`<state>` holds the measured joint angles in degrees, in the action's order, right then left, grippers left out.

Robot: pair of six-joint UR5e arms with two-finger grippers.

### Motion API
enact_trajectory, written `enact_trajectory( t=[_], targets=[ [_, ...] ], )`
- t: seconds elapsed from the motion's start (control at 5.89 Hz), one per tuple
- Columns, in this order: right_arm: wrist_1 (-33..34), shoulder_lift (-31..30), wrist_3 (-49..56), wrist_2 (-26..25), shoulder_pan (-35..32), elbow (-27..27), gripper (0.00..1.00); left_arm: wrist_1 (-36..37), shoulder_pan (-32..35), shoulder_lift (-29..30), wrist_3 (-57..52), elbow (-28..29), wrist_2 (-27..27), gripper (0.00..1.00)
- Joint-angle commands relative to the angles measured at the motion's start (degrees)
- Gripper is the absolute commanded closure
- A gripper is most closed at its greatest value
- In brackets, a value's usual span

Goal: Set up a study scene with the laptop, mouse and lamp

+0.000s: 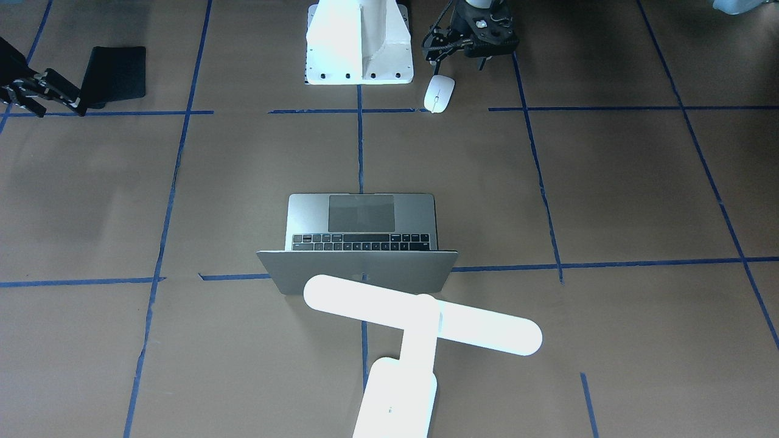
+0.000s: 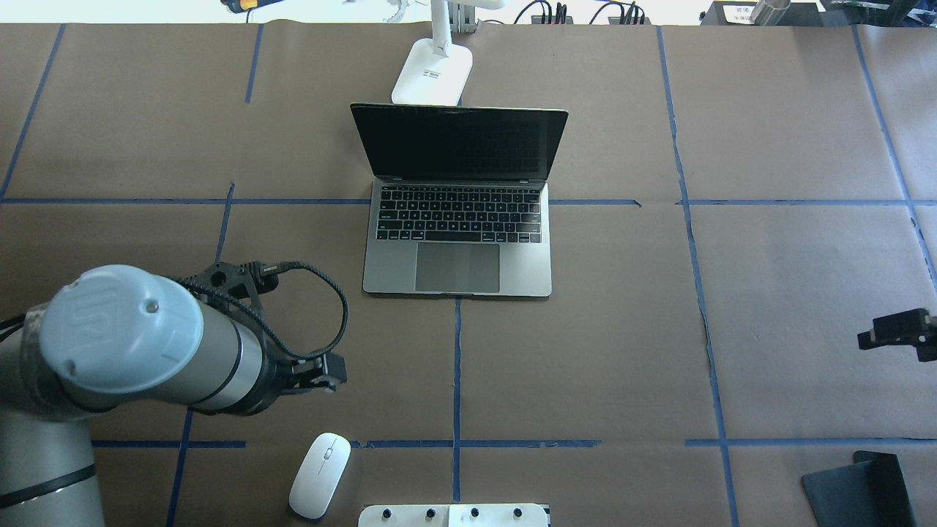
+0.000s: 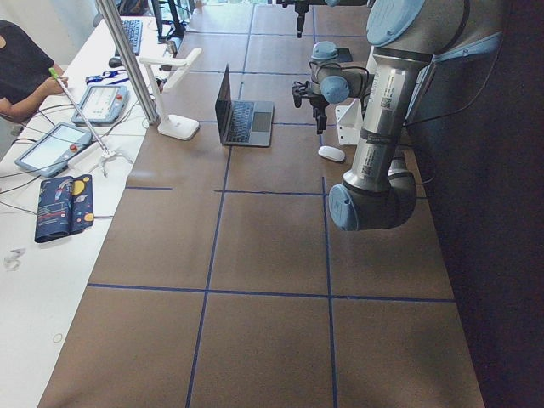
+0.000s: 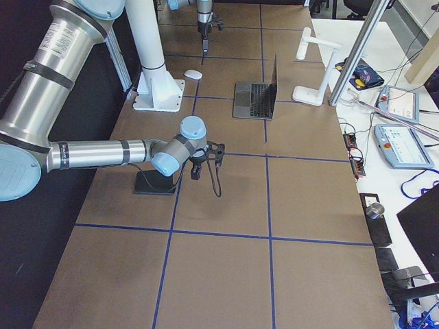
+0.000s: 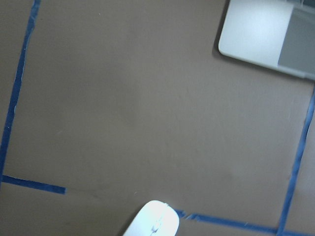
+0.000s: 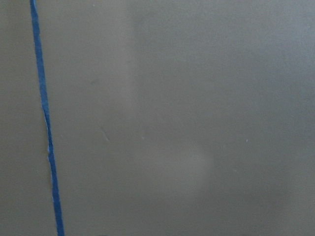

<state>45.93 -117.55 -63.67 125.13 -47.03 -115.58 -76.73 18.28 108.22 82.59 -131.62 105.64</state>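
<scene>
The laptop (image 2: 457, 241) stands open at mid-table, its keyboard toward me and its screen dark. Behind it stands the lamp (image 1: 420, 313), its bar head over the lid (image 1: 365, 271) and its base (image 2: 432, 73) on the table. The white mouse (image 1: 439, 93) lies flat near my pedestal, on my left side. My left gripper (image 1: 481, 58) hovers just beside and above the mouse, apart from it. Its wrist view shows the mouse (image 5: 152, 219) at the bottom edge and a laptop corner (image 5: 261, 34). My right gripper (image 1: 61, 100) hangs far to the right. Both grippers are open and empty.
A black mouse pad (image 1: 115, 73) lies next to my right gripper near the table's near right corner (image 2: 853, 487). The white pedestal (image 1: 359, 42) sits between the arms. Blue tape lines cross the brown table. A side table holds tablets (image 4: 401, 144), and a person (image 3: 17, 68) sits there.
</scene>
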Motion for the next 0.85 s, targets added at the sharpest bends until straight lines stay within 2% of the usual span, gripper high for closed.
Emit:
enact_trajectory(
  t=[0.0, 0.17, 0.34, 0.51, 0.68],
  targets=[
    [-1.81, -2.93, -0.93, -6.38, 8.33, 0.00, 0.00, -2.26, -3.76, -0.91, -2.61, -0.83, -0.86, 0.00],
    [-3.11, -5.64, -1.97, -6.47, 10.80, 0.00, 0.00, -2.28, -4.82, -1.08, -2.26, -1.97, -5.40, 0.00],
    [-13.65, -8.98, -6.16, -6.56, 11.69, 3.57, 0.02, -2.28, -5.09, -0.91, -2.35, -1.80, -6.66, 0.02],
    [-18.46, -10.23, -10.64, -6.74, 14.14, 4.30, 0.03, -2.28, -5.36, -0.56, -2.43, -1.72, -6.41, 0.01],
    [-18.77, -10.15, -15.21, -8.48, 17.73, 5.53, 0.03, -2.28, -5.36, -0.64, -2.35, -1.71, -6.58, 0.01]
  ],
)
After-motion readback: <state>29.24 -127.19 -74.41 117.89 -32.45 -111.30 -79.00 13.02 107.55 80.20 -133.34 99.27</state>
